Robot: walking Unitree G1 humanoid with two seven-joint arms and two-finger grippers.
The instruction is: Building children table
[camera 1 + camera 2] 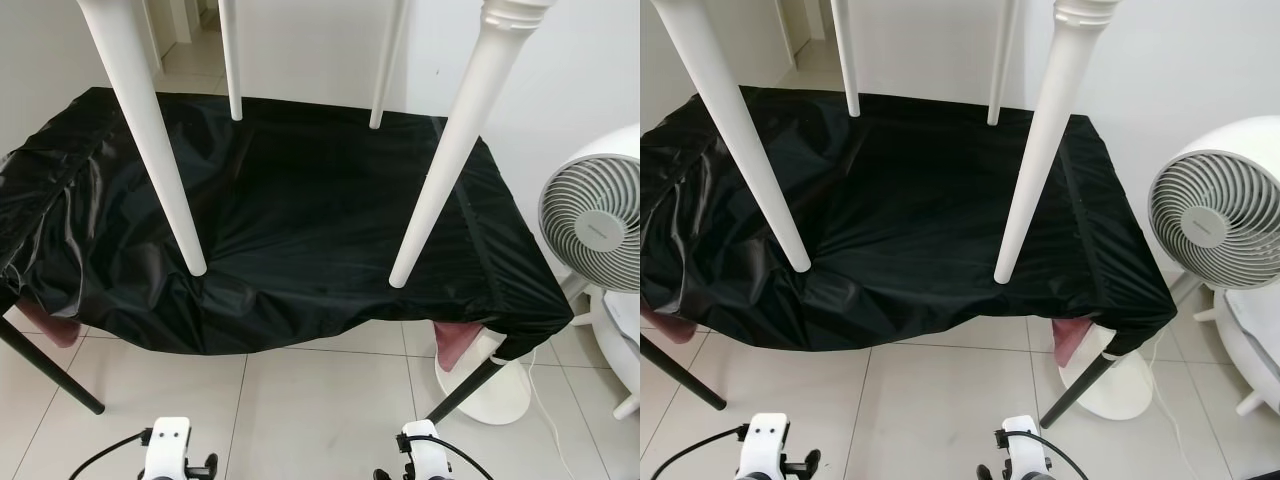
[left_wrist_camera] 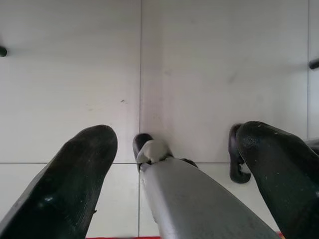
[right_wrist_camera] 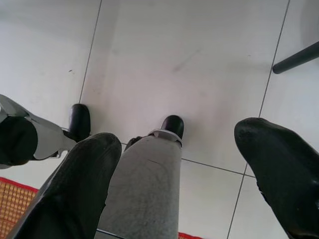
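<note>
Four legs: white, tapered, standing on the black cover — near left leg (image 1: pixel 150 130), near right leg (image 1: pixel 450 150), far left leg (image 1: pixel 231 60), far right leg (image 1: pixel 386 65). Their tops run out of frame, so what they join to can't be seen.
Near pair: feet rest toward the front edge of the cover, well apart, splayed outward as they rise.
Far pair: feet near the back edge, by the wall.
Cover (image 1: pixel 300 200): shiny black sheet, wrinkled, draped over the tabletop, sagging over the front edge.
Tabletop supports: black slanted legs show under the cover at front left (image 1: pixel 50 370) and front right (image 1: pixel 470 388).
Left gripper (image 2: pixel 179 164): hanging low, pointing at the floor, fingers spread wide, holding nothing; a grey robot leg and black foot show between the fingers.
Right gripper (image 3: pixel 194 169): same — low, aimed at the floor, fingers wide apart, empty.
Arms: wrist tops (image 1: pixel 168 450) and (image 1: pixel 425 450) at the bottom of the head view, short of the tabletop.
Floor (image 1: pixel 300 400): pale tiles.
Fan (image 1: pixel 600 215): white, right of the tabletop, on a round white base (image 1: pixel 495 395).
Mat (image 3: pixel 12 201): orange with red edge, by the robot's feet.
</note>
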